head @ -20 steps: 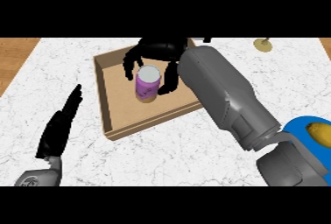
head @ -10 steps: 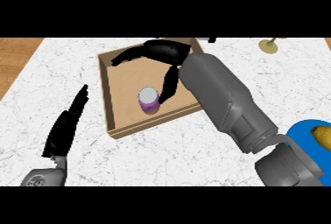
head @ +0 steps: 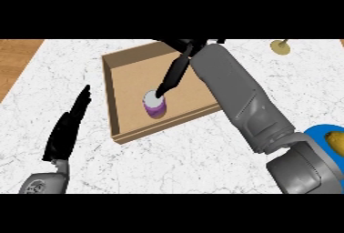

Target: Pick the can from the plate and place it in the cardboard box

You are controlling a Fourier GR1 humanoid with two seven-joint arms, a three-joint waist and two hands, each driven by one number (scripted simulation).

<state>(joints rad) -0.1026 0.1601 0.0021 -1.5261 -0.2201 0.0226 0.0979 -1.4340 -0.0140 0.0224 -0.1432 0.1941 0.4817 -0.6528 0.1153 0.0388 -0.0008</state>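
The purple can (head: 155,106) with a white top stands upright inside the cardboard box (head: 128,68), near its front wall. My right hand (head: 179,68) hovers over the box with its fingers straight; one fingertip points down at the can's top, and I cannot tell whether it touches. My left hand (head: 69,125) rests open on the counter to the left of the box, fingers straight and pointing away. A blue plate (head: 325,140) shows at the right edge behind my right forearm.
A yellow item (head: 335,142) lies on the blue plate. A small tan round object (head: 280,47) sits at the far right of the marble counter. A wooden surface (head: 15,59) borders the counter at the far left.
My right hand has let go of the can and its fingers have straightened and lifted. The can now stands free in the box. The left hand has hardly moved.
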